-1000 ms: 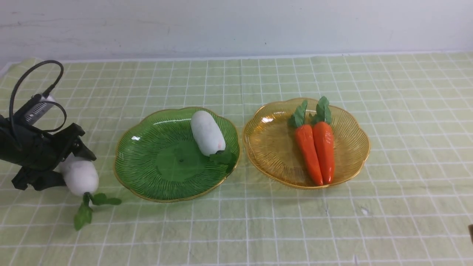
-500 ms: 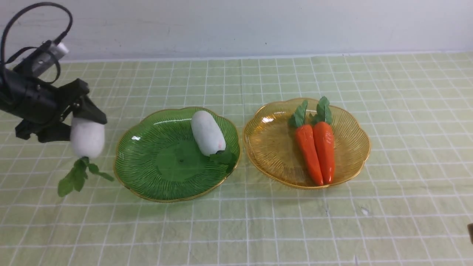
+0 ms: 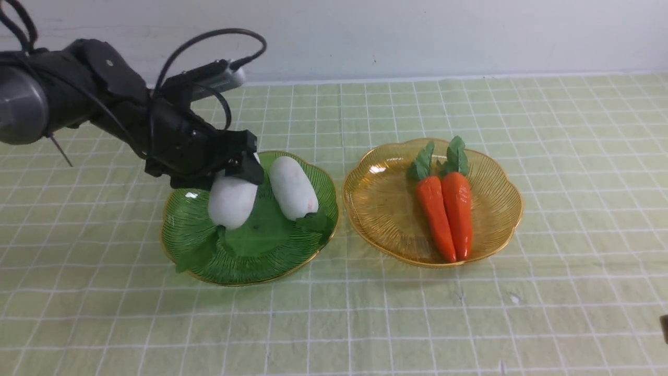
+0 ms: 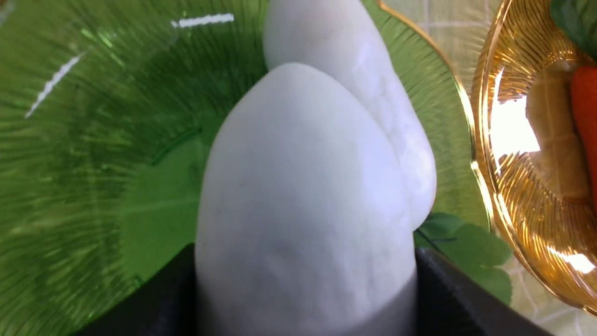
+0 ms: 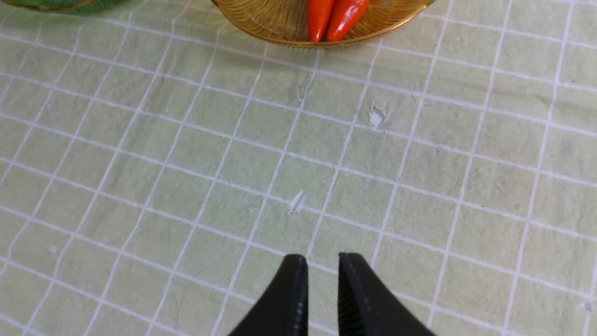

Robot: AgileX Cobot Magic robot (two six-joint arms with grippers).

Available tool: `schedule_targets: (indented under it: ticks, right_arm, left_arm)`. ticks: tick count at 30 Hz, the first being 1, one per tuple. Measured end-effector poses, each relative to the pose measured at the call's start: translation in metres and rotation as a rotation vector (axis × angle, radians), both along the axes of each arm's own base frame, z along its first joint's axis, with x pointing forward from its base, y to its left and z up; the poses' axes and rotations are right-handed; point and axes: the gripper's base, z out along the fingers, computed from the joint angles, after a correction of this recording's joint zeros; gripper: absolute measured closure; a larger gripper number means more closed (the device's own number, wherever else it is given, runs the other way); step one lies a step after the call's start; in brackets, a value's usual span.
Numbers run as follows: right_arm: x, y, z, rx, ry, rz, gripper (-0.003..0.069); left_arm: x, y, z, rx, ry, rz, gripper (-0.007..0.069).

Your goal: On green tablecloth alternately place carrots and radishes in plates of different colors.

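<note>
My left gripper (image 3: pixel 230 178) is shut on a white radish (image 3: pixel 232 202), which hangs leaves-down just over the green plate (image 3: pixel 177 230). In the left wrist view this radish (image 4: pixel 303 196) fills the middle between my dark fingers (image 4: pixel 447 298). A second radish (image 3: pixel 292 187) lies in the same plate, close beside the held one. Two orange carrots (image 3: pixel 436 211) (image 3: pixel 458 209) lie side by side in the amber plate (image 3: pixel 381 209). My right gripper (image 5: pixel 322 266) hovers high over the green tablecloth (image 5: pixel 186 163), its fingertips nearly together with nothing between them.
The two plates sit side by side mid-cloth, almost touching. A white wall runs along the cloth's far edge. The held radish's leaves (image 3: pixel 195 256) droop onto the green plate's near-left rim. The amber plate's near rim (image 5: pixel 280 39) shows ahead of my right gripper.
My left arm lifted the radish off the cloth at the left and carried it rightward to above the green plate. The right gripper, plates, carrots and other radish stayed put.
</note>
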Motion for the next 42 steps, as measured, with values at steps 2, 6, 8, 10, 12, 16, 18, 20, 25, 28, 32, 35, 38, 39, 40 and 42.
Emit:
schedule_targets:
  ticks: [2,6,8,10,12,16,18,20,25,28,32,35,38,39,40,42]
  right_arm:
    - [0.000,0.000,0.000,0.000,0.000,0.000,0.0571]
    - [0.000,0.000,0.000,0.000,0.000,0.000,0.0571]
    - [-0.001,0.000,0.000,0.000,-0.004,0.000,0.0571]
    - [-0.003,0.000,0.001,-0.001,-0.012,0.000,0.0571]
    - [-0.009,0.000,0.004,-0.002,-0.033,0.003,0.0571]
    - [-0.034,-0.002,0.012,-0.009,-0.118,0.000,0.0571]
    - [-0.049,-0.004,0.016,-0.012,-0.178,-0.012,0.0571]
    - [-0.064,-0.006,0.020,-0.017,-0.249,-0.028,0.0571]
    - [-0.096,-0.011,0.023,-0.040,-0.400,-0.047,0.0571]
    - [-0.110,-0.013,0.014,-0.034,-0.534,-0.074,0.0571]
    - [-0.105,-0.015,-0.002,0.001,-0.656,-0.118,0.0571]
    - [-0.097,-0.015,-0.011,0.035,-0.696,-0.140,0.0571]
    - [-0.087,-0.016,-0.016,0.071,-0.760,-0.175,0.0573]
    - [-0.086,-0.017,-0.017,0.077,-0.779,-0.184,0.0577]
    - [-0.085,-0.017,-0.017,0.080,-0.801,-0.193,0.0586]
    - [-0.083,-0.018,-0.016,0.088,-0.834,-0.207,0.0610]
  left_arm:
    - [0.000,-0.006,0.000,0.021,-0.024,-0.016,0.0146]
    - [0.002,-0.009,0.001,0.033,-0.048,-0.018,0.0146]
    - [0.002,-0.008,0.001,0.039,-0.049,-0.020,0.0135]
    - [0.002,-0.008,0.000,0.042,-0.049,-0.021,0.0113]
    - [0.002,-0.008,0.000,0.042,-0.049,-0.021,0.0081]
    - [0.002,-0.008,0.000,0.042,-0.050,-0.021,0.0041]
    - [0.002,-0.008,0.000,0.043,-0.050,-0.021,0.0041]
    - [0.002,-0.008,0.000,0.043,-0.050,-0.021,0.0041]
    - [0.001,-0.008,0.000,0.043,-0.046,-0.023,0.0041]
    - [0.001,-0.008,0.000,0.043,-0.045,-0.024,0.0041]
    - [0.001,-0.008,0.000,0.043,-0.041,-0.026,0.0048]
    - [0.000,-0.008,0.000,0.042,-0.030,-0.033,0.0117]
    - [-0.002,-0.009,0.005,0.039,-0.015,-0.052,0.0310]
    - [-0.003,-0.010,0.008,0.038,-0.013,-0.058,0.0375]
    - [-0.004,-0.010,0.011,0.036,-0.013,-0.065,0.0428]
    - [-0.007,-0.010,0.020,0.035,-0.019,-0.078,0.0539]
